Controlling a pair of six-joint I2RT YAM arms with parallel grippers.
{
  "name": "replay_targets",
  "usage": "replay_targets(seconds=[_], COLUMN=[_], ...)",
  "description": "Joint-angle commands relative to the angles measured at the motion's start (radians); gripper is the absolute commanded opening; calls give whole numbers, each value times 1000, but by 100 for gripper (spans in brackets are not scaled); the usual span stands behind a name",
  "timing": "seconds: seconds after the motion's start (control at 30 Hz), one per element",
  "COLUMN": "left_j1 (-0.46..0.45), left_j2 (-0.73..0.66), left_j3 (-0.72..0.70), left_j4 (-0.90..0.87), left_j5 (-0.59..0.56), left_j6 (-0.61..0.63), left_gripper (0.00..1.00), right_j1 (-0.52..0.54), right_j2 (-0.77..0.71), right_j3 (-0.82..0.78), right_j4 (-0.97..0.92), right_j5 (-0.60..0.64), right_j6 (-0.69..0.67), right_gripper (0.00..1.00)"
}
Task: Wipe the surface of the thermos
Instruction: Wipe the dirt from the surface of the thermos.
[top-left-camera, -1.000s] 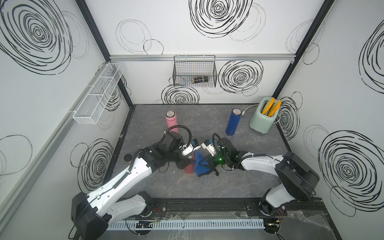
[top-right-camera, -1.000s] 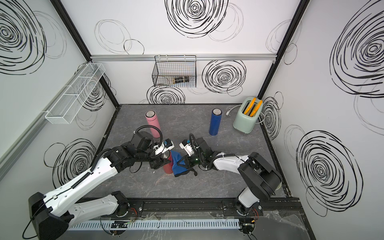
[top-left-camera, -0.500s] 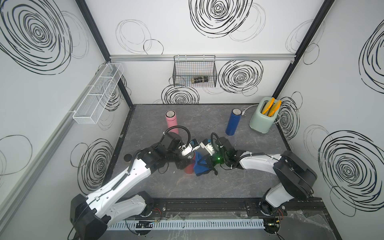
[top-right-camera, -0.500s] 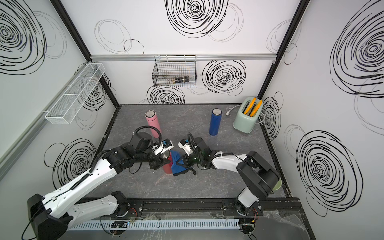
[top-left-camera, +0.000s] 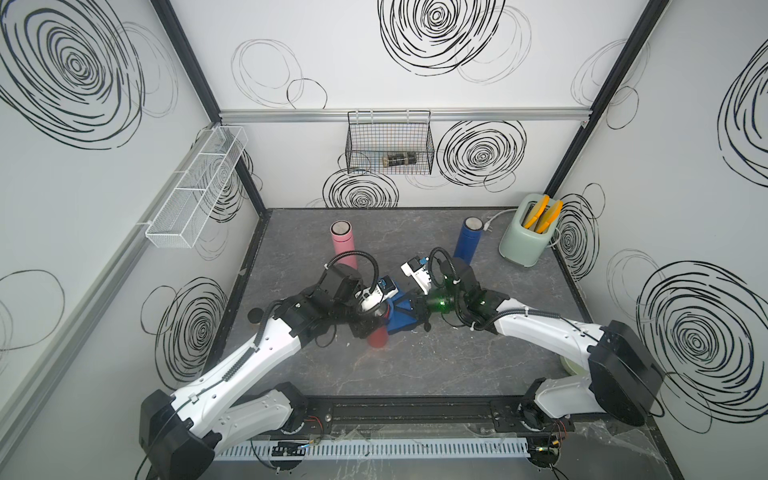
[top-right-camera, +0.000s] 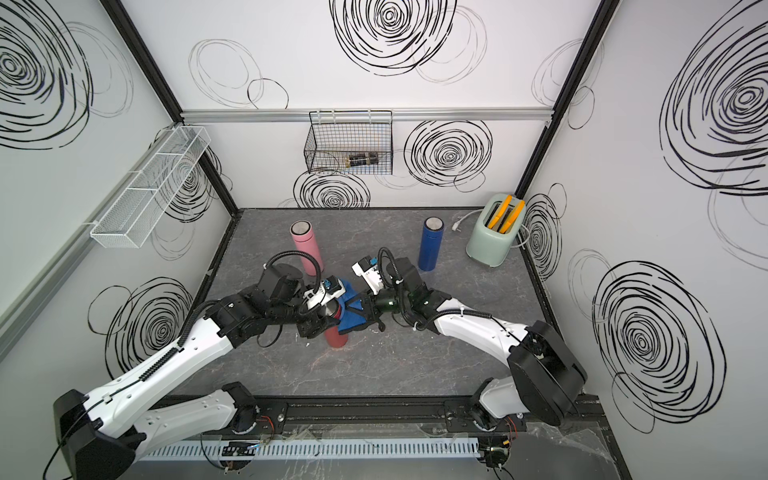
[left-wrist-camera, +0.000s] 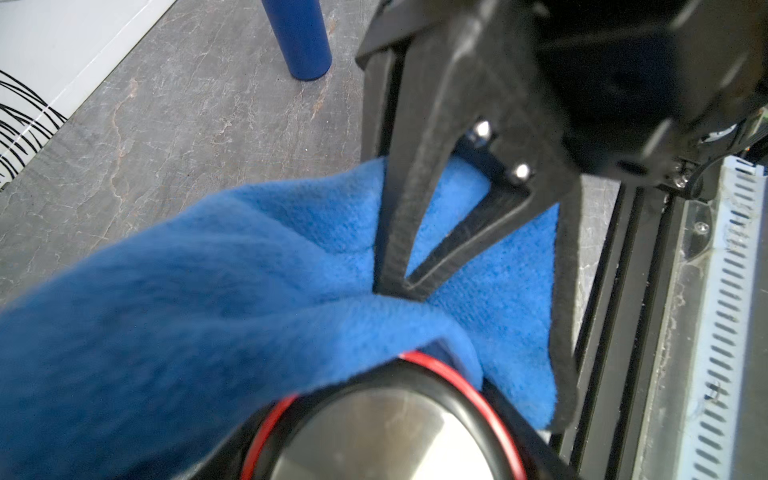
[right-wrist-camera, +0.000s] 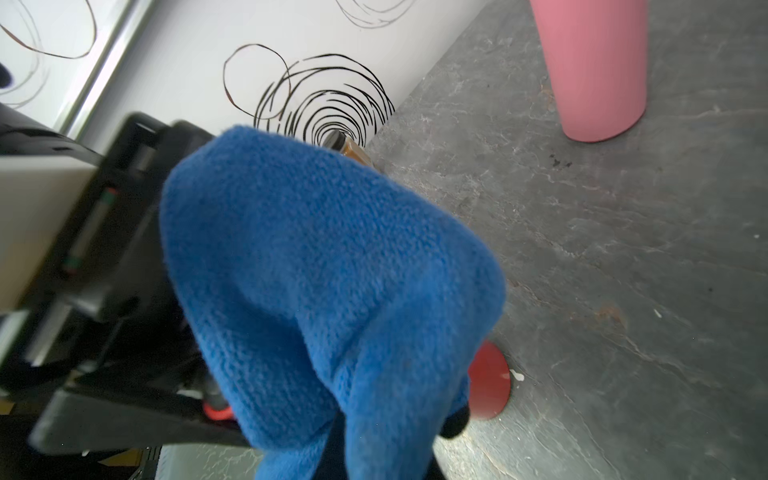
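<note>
Cloth (top-left-camera: 402, 318) creeping up red thermos (top-left-camera: 377, 340) flank since second ago, wipe progressing; right gripper (left-wrist-camera: 395, 291) pinching cloth tight; left gripper (top-left-camera: 372, 323) bracing thermos, jaws part-spread; thermos standing upright on table (top-left-camera: 415, 374) centre

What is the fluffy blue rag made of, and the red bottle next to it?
The blue cloth looks like soft fleece or microfibre: it has a fuzzy, matte nap and folds limply. The red thermos looks like metal with a smooth red coat, though coated plastic cannot be ruled out. Its cap top is a shiny silvery disc, probably steel, in a black ring.
</note>
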Motion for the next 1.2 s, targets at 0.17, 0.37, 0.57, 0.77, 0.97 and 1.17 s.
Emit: replay_targets(seconds=[0.17,0.37,0.57,0.77,0.97,1.17], left_j1=[-2,-59,-119,-227,-354,-412], left_j2=[-22,-74,-152,-163,-94,-44], left_j3=[-45,-92,-156,-172,-135,-99], left_j4=[148,192,260,287,302,312], left_j5=[-18,-206,-361,-543,-706,-836], left_j6=[-258,-413,-559,-668,-753,-855], left_gripper=[0,0,0,0,0,0], right_j1=[8,5,5,8,16,9], right_j2=[216,347,307,152,38,34], right_j3=[-85,-104,-90,-19,38,-17], right_j4=[168,244,222,98,19,40], right_j5=[-8,0,-9,-15,-22,17], right_j6=[0,15,30,30,50,61], right_gripper=[0,0,0,0,0,0])
